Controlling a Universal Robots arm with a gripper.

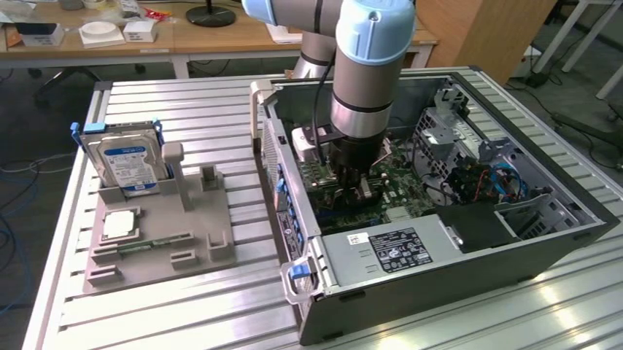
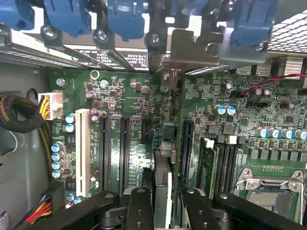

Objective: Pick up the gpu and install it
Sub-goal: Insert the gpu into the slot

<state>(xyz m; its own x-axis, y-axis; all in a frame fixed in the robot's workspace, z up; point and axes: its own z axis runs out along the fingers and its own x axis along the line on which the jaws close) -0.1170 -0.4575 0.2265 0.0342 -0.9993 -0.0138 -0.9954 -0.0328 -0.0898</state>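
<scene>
The gpu (image 2: 163, 167) stands on edge between my fingers (image 2: 139, 211), a thin dark card running away towards its pale metal end bracket (image 2: 187, 48) at the case's rear wall. My gripper (image 2: 165, 213) is shut on it. The card sits low over the green motherboard (image 2: 129, 91), in line with the long black expansion slots (image 2: 125, 148). Whether its edge is seated in a slot I cannot tell. In the exterior view my gripper (image 1: 358, 189) reaches down inside the open computer case (image 1: 545, 240), just above the board.
A power supply (image 1: 389, 251) fills the case's near end, with drive cages and blue cables (image 1: 497, 179) on the exterior view's right. Blue retention clips (image 2: 124, 19) line the rear wall. Outside, a grey fixture (image 1: 195, 240) holds a hard drive (image 1: 127, 160) and a memory stick (image 1: 156, 242).
</scene>
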